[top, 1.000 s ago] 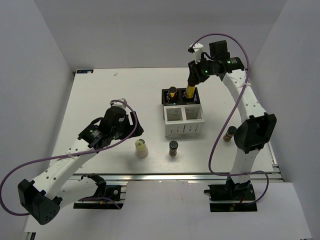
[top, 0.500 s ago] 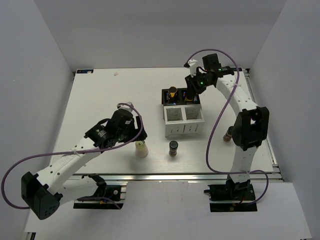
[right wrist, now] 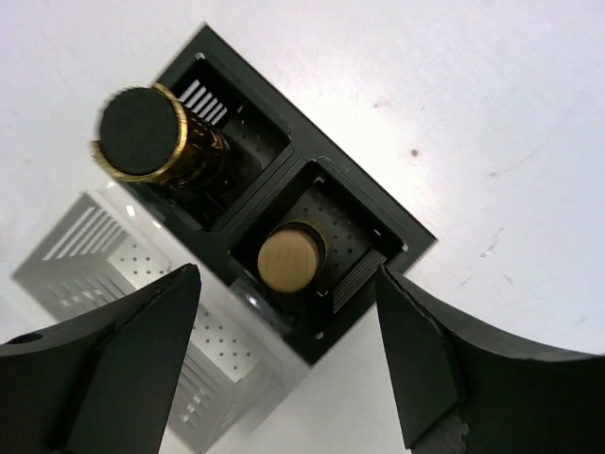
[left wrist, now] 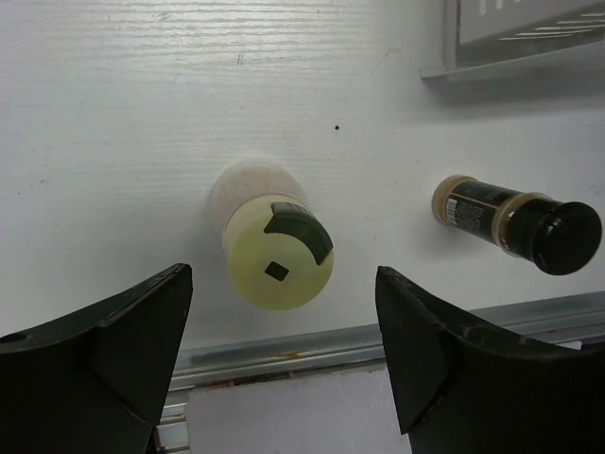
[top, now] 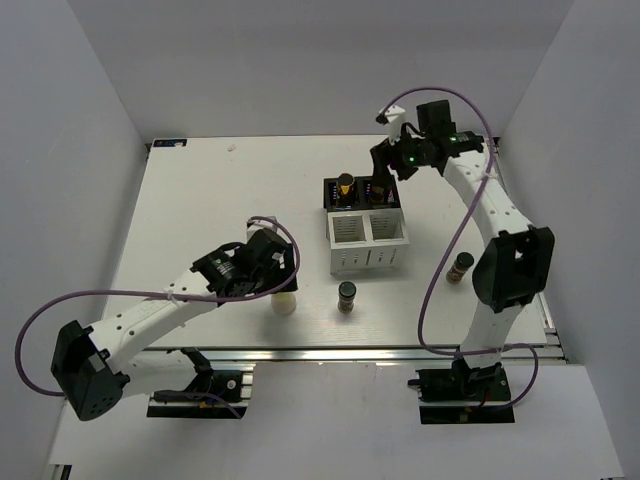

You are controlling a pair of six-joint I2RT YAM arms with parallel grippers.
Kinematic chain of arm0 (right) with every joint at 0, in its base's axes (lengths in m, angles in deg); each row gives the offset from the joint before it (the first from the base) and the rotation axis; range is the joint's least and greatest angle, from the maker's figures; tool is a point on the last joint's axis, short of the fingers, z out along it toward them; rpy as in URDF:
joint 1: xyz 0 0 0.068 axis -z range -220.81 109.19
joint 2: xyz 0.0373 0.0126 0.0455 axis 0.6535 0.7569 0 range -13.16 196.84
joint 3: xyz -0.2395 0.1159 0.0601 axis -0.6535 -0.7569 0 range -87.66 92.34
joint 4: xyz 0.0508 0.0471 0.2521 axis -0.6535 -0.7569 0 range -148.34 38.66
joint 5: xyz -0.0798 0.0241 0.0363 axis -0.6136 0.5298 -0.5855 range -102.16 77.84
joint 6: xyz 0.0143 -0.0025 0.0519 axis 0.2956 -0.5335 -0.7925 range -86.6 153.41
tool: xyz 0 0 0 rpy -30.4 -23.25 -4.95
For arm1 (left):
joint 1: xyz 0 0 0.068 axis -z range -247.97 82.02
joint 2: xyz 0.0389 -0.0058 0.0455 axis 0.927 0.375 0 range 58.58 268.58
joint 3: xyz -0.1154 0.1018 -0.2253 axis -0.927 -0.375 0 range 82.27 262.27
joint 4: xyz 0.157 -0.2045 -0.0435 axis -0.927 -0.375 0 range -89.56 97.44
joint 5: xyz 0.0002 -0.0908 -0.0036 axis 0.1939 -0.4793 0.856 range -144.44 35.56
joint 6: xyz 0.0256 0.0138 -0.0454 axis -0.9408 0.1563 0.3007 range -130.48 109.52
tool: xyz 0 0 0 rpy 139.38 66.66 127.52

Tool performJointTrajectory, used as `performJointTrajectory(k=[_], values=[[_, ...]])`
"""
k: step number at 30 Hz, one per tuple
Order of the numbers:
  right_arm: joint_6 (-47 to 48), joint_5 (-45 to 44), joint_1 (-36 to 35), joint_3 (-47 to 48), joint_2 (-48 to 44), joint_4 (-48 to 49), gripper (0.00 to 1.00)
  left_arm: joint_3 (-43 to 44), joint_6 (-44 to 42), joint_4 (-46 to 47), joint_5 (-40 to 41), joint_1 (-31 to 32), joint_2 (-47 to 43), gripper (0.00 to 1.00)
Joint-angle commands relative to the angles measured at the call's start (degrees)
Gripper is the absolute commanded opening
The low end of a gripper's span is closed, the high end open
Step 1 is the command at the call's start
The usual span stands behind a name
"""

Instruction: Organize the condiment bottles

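The cream conical bottle [top: 285, 304] stands near the front edge; in the left wrist view [left wrist: 277, 251] it sits below and between my open left gripper [left wrist: 284, 272], untouched. The left gripper [top: 279, 284] hovers just over it. Two tall dark bottles stand in the box's black back compartments: a black-capped one [right wrist: 142, 132] on the left [top: 345, 186] and a tan-capped one [right wrist: 293, 257] on the right [top: 378, 192]. My right gripper [right wrist: 288, 274] is open and empty above the tan-capped one [top: 386, 172]. One short brown jar [top: 347, 296] stands right of the cream bottle [left wrist: 515, 220]. Another [top: 460, 267] stands by the right arm.
The four-compartment box [top: 368, 262] stands mid-table, its two white front compartments holding nothing [right wrist: 113, 255]. Its corner shows in the left wrist view [left wrist: 510, 43]. The table's metal front rail [left wrist: 359, 336] runs just in front of the cream bottle.
My right gripper lowered the tan-capped tall bottle into the back right compartment, let go and rose slightly. My left arm moved right and down over the cream bottle.
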Motion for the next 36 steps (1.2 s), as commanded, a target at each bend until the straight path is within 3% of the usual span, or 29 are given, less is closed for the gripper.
performJointTrajectory(k=[1, 7, 11, 14, 18, 21, 23, 27, 30, 36], values=[[-2.63, 1.78, 2.68, -0.05, -7.76, 3.03, 0.79, 0.55, 2.02, -1.24, 4.61, 1.24, 0.86, 0.88], [-4.31, 4.50, 6.03, -4.62, -13.92, 3.99, 0.79, 0.38, 2.81, 0.16, 5.67, 2.30, 5.95, 0.87], [-4.57, 4.77, 7.09, -8.31, -16.91, 4.87, 0.79, 1.08, 3.77, -0.62, 6.72, 2.65, 9.64, 0.79], [-4.84, 4.95, 7.88, -10.86, -18.67, 5.66, 0.78, 1.87, 4.66, -2.12, 8.31, 2.65, 11.32, 0.62], [-4.66, 5.03, 8.58, -13.85, -20.95, 6.45, 0.78, 3.36, 4.83, -2.29, 9.89, 2.65, 11.23, 0.27], [-4.05, 5.56, 8.76, -16.13, -22.97, 6.89, 0.74, 6.08, 4.05, -2.47, 10.07, 2.83, 10.88, 0.12], [-3.43, 6.35, 8.93, -18.07, -24.99, 7.42, 0.64, 9.58, 2.73, -2.47, 9.89, 3.18, 10.44, 0.00], [-2.90, 7.58, 9.28, -21.14, -28.33, 7.77, 0.44, 17.92, -1.13, -1.24, 9.19, 4.15, 10.44, 0.00], [-3.25, 8.11, 9.72, -24.04, -30.53, 8.12, 0.00, 24.60, -5.00, 1.22, 7.44, 4.15, 11.58, 0.00], [-3.78, 7.67, 10.08, -28.70, -33.52, 8.83, 0.00, 35.08, -10.98, 4.20, 5.85, 4.15, 18.59, 0.00]])
